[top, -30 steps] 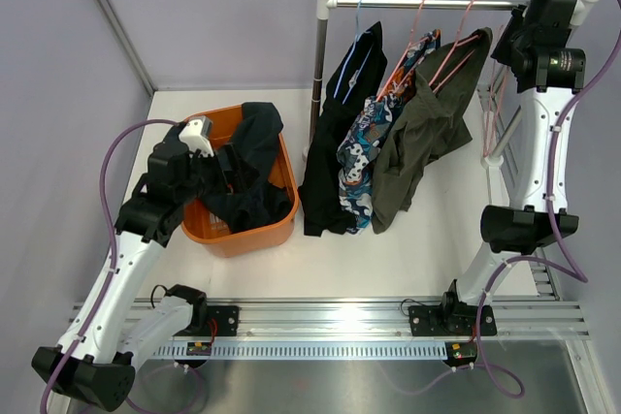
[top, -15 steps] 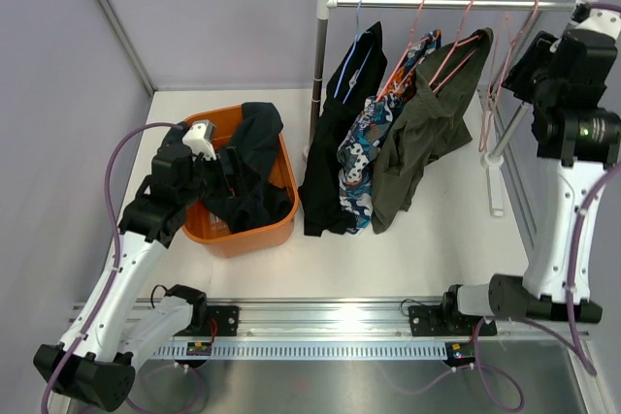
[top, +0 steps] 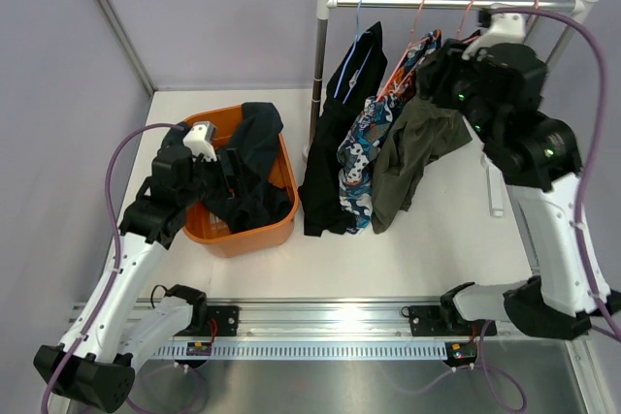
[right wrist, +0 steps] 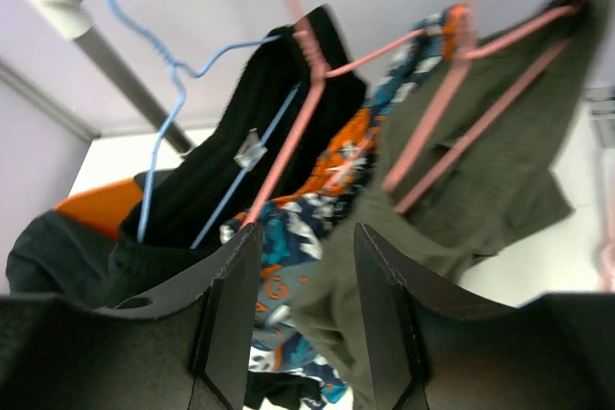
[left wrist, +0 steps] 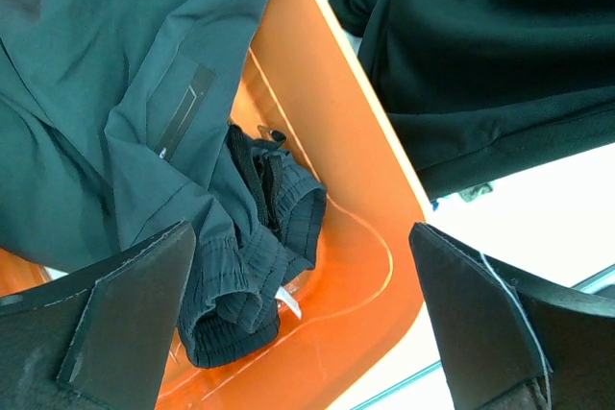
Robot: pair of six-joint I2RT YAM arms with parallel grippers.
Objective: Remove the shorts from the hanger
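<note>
The right pincer [right wrist: 307,237] has swung from the far end of the rail [top: 437,3] to the olive green shorts [top: 412,147] on their pink hanger [right wrist: 452,112]. It is partly spread and pinches nothing, so this removal seems only beginning. The left pincer [left wrist: 300,237] is spread wide above the orange basket [top: 243,238].

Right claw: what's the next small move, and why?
Probably ease the right claw forward onto the olive shorts and close on the fabric just below the pink hanger. Its jaws stand apart with nothing between them, just short of the garments, and the olive pair is the rightmost one hanging, directly ahead.
</note>
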